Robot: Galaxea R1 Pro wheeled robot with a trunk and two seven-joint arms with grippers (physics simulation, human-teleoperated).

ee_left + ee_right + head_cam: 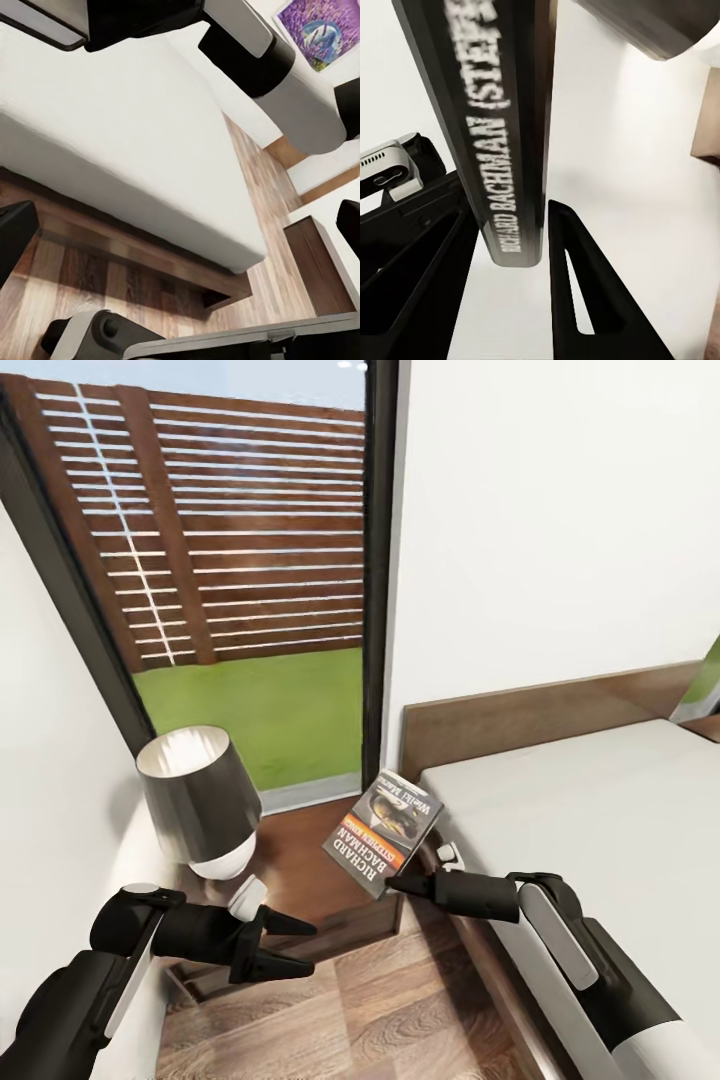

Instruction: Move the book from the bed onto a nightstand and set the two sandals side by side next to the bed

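While pinched in the closed right hand (400,883), the book (383,833) upright over the nightstand (310,870); left hand (290,945) open.

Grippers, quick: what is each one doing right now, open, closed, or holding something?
Left gripper: open, holding nothing.
Right gripper: closed on the book, held by its lower edge above the nightstand.

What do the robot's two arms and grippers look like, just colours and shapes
Both arms are glossy black with white panels along the forearm and rounded, tube-like segments. The left gripper ends in two matte black, pointed, wedge-shaped fingers. The right gripper is likewise black; the right wrist view shows its fingers as hollow triangular frames. No cables or markings are visible.
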